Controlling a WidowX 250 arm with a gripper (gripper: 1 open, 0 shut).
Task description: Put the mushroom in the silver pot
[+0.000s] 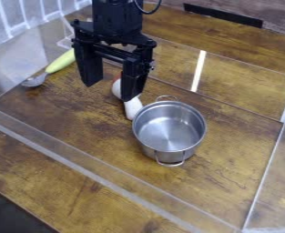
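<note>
Hand (106, 92) wide, gripping nothing, over the mushroom (131, 105); no writing legible.

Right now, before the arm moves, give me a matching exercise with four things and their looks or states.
1. pot
2. mushroom
3. gripper
4. long object

A. black, fingers apart
B. yellow-green, farther left than the rest
C. shiny, with loop handles
D. white part showing, partly hidden behind a finger

Pairs: 1-C, 2-D, 3-A, 4-B

the single camera looks steeply down from above one side of the wooden table (72, 159), facing across it, fairly near.
</note>
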